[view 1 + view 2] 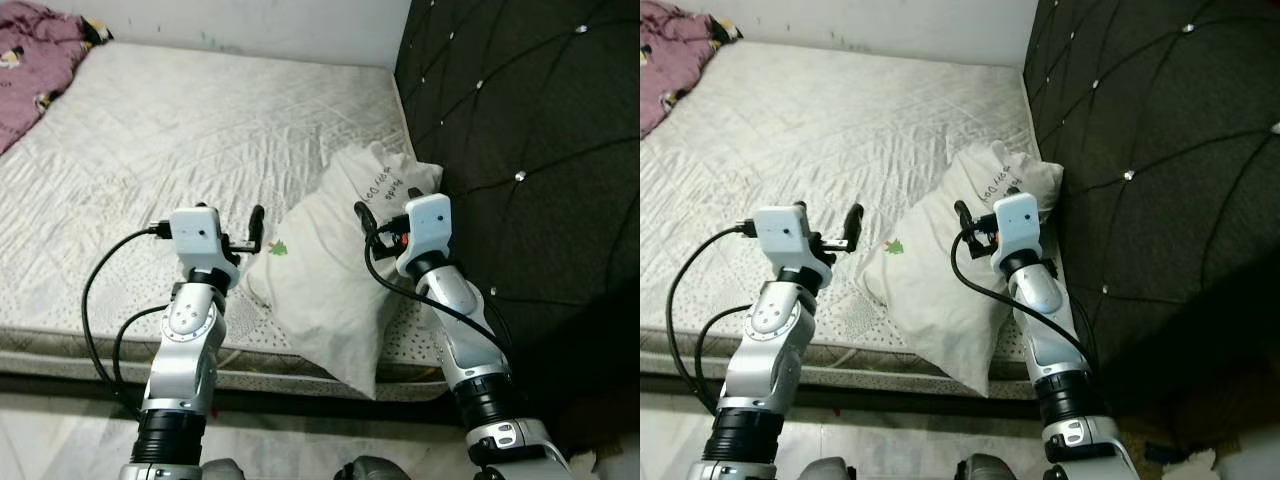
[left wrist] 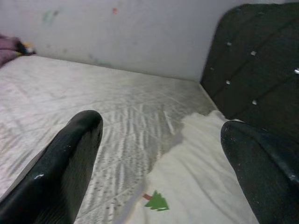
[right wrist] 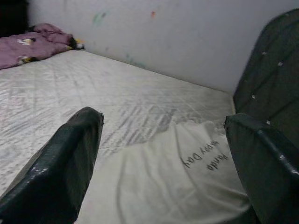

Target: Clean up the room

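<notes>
A white pillow (image 1: pixel 330 290) with a small green tree print and dark lettering lies on the bare grey mattress (image 1: pixel 180 130) beside the headboard. Its near end hangs over the mattress's front edge. My left gripper (image 1: pixel 250 232) hovers at the pillow's left side, open, with nothing between its fingers (image 2: pixel 65 172); the pillow (image 2: pixel 201 196) sits just ahead of them. My right gripper (image 1: pixel 367 225) is over the pillow's right part, also open and empty, its fingers (image 3: pixel 60 172) spread above the pillow's lettered end (image 3: pixel 177 182).
A black tufted headboard (image 1: pixel 520 150) rises along the right of the bed. A crumpled purple blanket (image 1: pixel 35 60) lies at the far left corner by the white wall (image 3: pixel 163 32). Pale tiled floor (image 1: pixel 60 430) runs below the mattress edge.
</notes>
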Motion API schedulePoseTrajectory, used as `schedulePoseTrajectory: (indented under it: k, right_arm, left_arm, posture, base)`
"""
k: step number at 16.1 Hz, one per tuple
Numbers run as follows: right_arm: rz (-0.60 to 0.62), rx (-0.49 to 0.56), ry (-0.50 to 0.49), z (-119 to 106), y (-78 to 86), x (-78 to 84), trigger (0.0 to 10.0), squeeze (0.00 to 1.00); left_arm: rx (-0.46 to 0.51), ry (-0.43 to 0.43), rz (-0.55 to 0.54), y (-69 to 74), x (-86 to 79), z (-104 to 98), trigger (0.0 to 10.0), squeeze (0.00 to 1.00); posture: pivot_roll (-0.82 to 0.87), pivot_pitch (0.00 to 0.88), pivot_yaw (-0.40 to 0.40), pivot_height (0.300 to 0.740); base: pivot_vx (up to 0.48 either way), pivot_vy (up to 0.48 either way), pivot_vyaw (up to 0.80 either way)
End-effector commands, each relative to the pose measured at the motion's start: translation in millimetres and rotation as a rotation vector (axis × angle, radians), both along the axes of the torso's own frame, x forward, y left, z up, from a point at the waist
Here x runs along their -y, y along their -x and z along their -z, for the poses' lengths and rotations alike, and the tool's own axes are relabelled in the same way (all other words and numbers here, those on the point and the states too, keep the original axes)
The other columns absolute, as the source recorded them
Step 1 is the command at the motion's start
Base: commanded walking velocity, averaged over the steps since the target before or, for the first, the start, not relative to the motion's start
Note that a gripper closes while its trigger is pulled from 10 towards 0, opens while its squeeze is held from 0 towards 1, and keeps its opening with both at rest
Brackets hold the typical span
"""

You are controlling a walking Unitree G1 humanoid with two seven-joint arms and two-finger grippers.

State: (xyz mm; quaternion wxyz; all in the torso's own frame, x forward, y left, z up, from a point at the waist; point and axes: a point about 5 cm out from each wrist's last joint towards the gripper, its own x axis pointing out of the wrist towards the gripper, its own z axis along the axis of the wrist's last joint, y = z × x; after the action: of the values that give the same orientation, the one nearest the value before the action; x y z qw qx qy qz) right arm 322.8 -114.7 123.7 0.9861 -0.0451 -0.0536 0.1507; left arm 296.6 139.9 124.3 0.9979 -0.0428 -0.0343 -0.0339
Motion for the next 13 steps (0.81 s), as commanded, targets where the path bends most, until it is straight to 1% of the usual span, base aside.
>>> schedulePoseTrajectory:
  k: [1,6,10,11,13]
  right_arm:
    - [-0.018,0.01,-0.004,-3.1,-0.8,-5.1,10.0,0.0]
    - [-0.017,0.007,-0.002,-2.9,-0.9,-4.7,10.0,0.0]
    - [-0.015,0.001,-0.006,-2.7,-1.6,-4.2,10.0,0.0]
    - [-0.015,0.001,-0.006,-2.6,-1.6,-4.2,10.0,0.0]
    - [-0.015,-0.001,-0.006,-2.6,-1.7,-4.3,10.0,0.0]
  left_arm:
    - [-0.004,0.001,-0.022,0.0,-5.6,-0.7,10.0,0.0]
    - [-0.008,0.001,-0.022,-0.3,-5.5,-0.2,10.0,0.0]
    - [-0.012,0.0,-0.023,-0.7,-5.4,0.2,10.0,0.0]
    - [-0.013,-0.002,-0.024,-0.8,-5.4,0.2,10.0,0.0]
    - [-0.014,-0.006,-0.025,-1.0,-5.5,0.2,10.0,0.0]
  posture:
    - [0.02,0.0,-0.064,0.74]
    - [0.02,0.0,-0.065,0.74]
    - [0.02,0.0,-0.065,0.74]
    - [0.02,0.0,-0.065,0.74]
    - [0.02,0.0,-0.065,0.74]
  base:
    - [0.0,0.0,0.0]
    - [0.0,0.0,0.0]
    - [0.0,0.0,-0.7]
    - [0.0,0.0,-0.41]
    - [0.0,0.0,0.0]
